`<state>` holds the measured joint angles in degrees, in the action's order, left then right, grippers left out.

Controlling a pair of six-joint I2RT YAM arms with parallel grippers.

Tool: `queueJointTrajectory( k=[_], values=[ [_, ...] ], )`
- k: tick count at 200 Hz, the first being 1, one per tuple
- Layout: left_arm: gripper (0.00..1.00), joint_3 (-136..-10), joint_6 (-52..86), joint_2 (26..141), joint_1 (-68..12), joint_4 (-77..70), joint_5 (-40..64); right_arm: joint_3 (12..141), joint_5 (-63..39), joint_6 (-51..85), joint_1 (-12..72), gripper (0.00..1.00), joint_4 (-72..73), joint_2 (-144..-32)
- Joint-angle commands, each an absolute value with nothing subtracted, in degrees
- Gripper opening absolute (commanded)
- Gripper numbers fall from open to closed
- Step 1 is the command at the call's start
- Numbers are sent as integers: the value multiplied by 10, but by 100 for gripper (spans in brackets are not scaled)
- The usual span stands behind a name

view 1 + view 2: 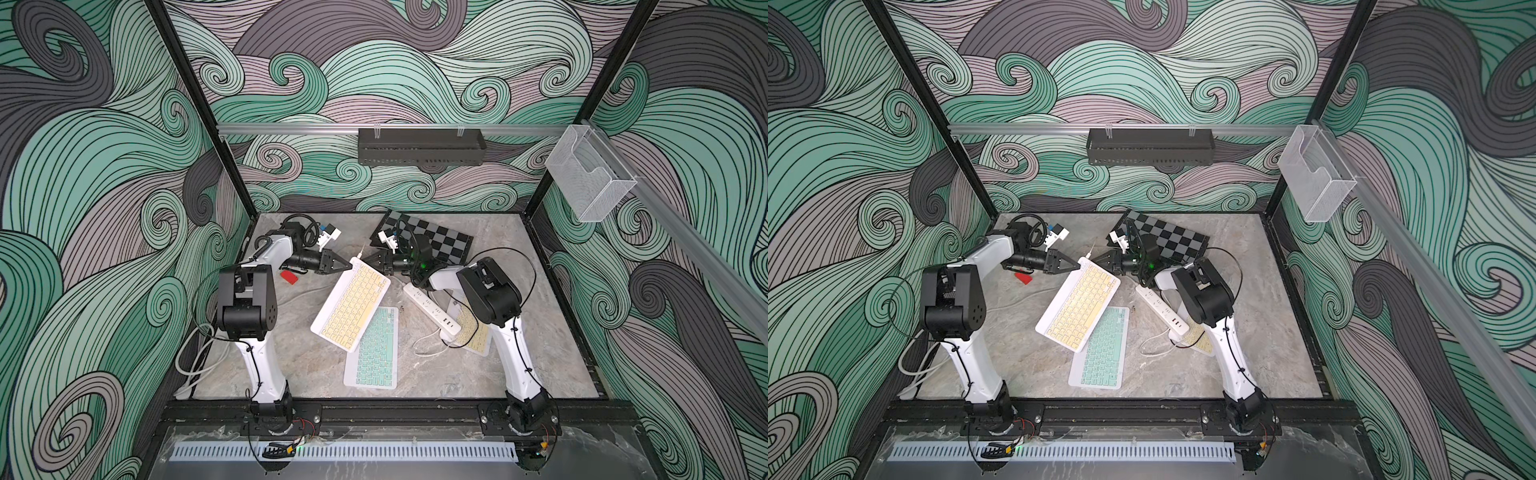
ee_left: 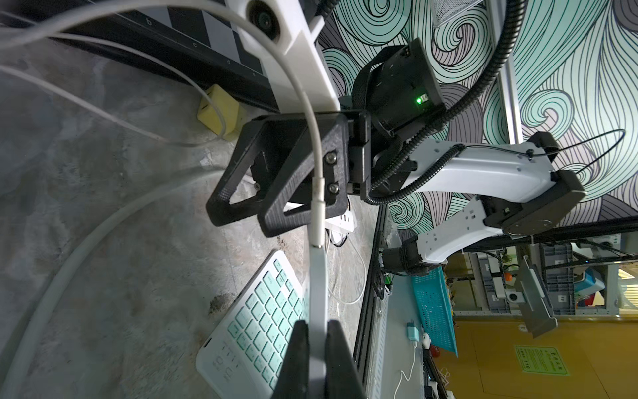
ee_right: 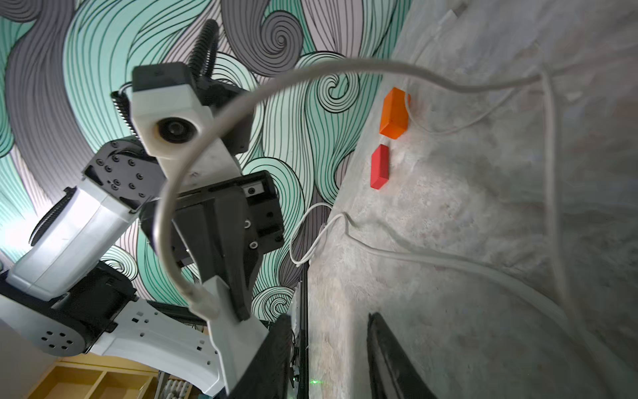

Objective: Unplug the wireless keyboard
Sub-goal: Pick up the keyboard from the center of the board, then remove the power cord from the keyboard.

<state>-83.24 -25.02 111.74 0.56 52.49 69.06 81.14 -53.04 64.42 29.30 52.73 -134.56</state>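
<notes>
My left gripper (image 1: 345, 266) clamps the yellow-keyed white plastic keyboard (image 1: 351, 307), bracing it. My right gripper (image 2: 241, 221) stands open and empty beside its white plug (image 2: 317, 214).

Soft, even light from above; the wrist pictures run harsher and bend at the edges.

In both top views we see the desk (image 1: 299, 365) evenly lit, with only faint, soft shadows, no glare, and walls (image 1: 83, 166) bowing toward the corners. In the left wrist view, the white edge of the yellow keyboard (image 2: 317, 293) pinched in the left tool (image 2: 317, 326) washes out. There the tool's fingers (image 2: 297, 359) blur into black, and the desk darkens away from it. In the right wrist view, the cable (image 3: 172, 193) just ahead of the right tool (image 3: 328, 316) is out of focus, and the left arm (image 3: 69, 228) beyond it flares white.
</notes>
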Motion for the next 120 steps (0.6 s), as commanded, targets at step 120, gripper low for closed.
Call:
queueJointTrajectory(
  k=[120],
  values=[
    [0,-830,-242,1119,0,522,736,802,-507,745,293,39,690,-1325]
  ],
)
